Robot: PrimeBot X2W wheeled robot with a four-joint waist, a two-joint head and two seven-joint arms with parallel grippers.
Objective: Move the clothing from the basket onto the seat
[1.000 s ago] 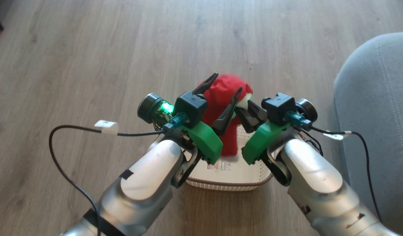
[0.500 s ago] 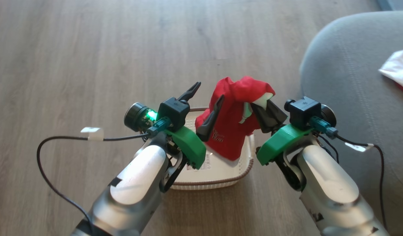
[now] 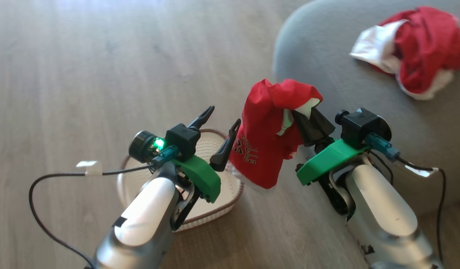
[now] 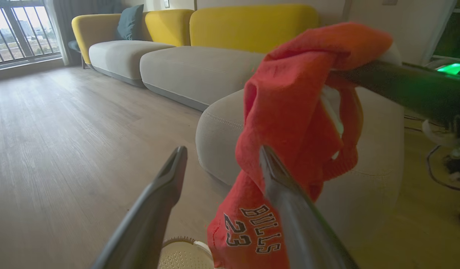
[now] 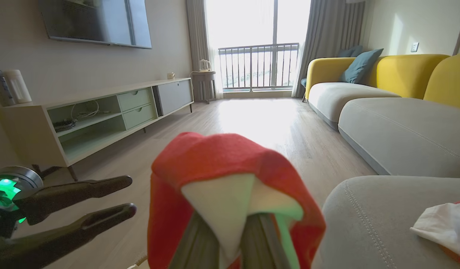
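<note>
Wooden floor (image 3: pixel 84 56), grey seat (image 3: pixel 327 56) at right; my right claw (image 3: pixel 300 116) pinches the red jersey (image 3: pixel 267 134) at its white trim; it hangs between basket (image 3: pixel 230 190) and seat; my left claw (image 3: pixel 224 115) gapes, empty; the cloth is probably light and limp, best gripped bunched.

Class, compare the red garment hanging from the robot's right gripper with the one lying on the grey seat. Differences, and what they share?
The held garment hangs from the right gripper, jaws shut on it; the seat garment lies on the seat.
The held garment drapes downward, showing lettering; the seat garment is crumpled in a heap.
Both are red with white parts.
</note>
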